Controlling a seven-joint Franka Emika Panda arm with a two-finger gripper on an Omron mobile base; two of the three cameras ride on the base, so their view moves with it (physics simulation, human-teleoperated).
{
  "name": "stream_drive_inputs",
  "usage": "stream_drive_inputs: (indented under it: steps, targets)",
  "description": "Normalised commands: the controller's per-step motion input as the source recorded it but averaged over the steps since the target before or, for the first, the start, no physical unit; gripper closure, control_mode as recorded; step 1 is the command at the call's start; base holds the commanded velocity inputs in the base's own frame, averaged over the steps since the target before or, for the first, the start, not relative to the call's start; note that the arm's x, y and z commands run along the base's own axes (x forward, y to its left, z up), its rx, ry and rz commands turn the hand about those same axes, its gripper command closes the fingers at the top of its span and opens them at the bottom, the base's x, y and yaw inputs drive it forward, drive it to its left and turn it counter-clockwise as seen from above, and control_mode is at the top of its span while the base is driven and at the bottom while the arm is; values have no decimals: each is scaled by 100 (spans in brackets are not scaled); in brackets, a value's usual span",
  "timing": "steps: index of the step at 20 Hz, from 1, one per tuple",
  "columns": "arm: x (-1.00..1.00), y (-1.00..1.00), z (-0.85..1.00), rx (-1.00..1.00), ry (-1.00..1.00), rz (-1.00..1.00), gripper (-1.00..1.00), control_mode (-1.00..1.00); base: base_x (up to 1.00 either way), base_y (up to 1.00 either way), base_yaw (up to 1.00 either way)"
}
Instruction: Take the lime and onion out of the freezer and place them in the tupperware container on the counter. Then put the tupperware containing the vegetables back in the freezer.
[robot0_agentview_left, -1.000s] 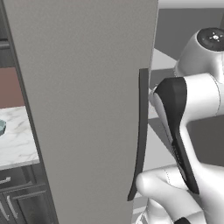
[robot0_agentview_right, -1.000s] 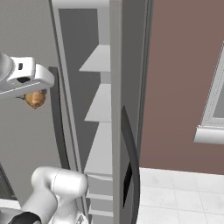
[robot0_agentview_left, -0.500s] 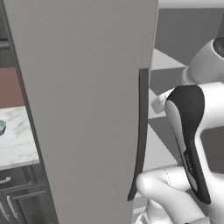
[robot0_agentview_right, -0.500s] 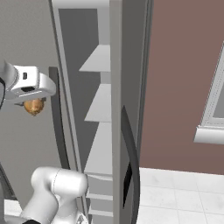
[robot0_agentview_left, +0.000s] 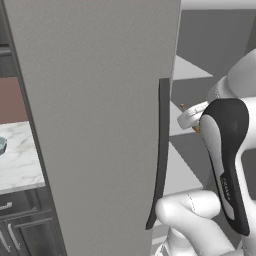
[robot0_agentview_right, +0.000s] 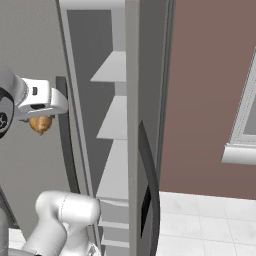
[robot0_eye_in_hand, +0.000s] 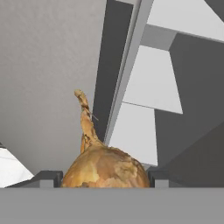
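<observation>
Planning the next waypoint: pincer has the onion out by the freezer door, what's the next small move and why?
Probably carry the onion leftward around the open freezer door toward the counter. The pincer is shut on the onion in front of the door, outside the shelves, and the tupperware container sits on the counter beyond the door.

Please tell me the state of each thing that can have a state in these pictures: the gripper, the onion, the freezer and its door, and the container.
gripper: shut on the onion
onion: held in the air, outside the freezer
freezer: open, visible shelves bare
freezer door: swung open
container: on the counter, contents not visible
</observation>
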Motion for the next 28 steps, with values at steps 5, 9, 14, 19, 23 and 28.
stream_drive_inputs:
  steps: [5, 9, 14, 19, 23, 28]
  targets:
    - [0, 0, 0, 0, 0, 0, 100, -100, 0, 0, 0]
    - [0, -1, -2, 0, 0, 0, 100, -100, 0, 0, 0]
    - [0, 0, 0, 0, 0, 0, 100, 100, -52, 4, 0]
    - [0, 0, 0, 0, 0, 0, 100, 100, -29, 78, 0]
    - [0, 0, 0, 0, 0, 0, 100, 100, 0, 100, 0]
    - [0, 0, 0, 0, 0, 0, 100, 100, -23, 100, 0]
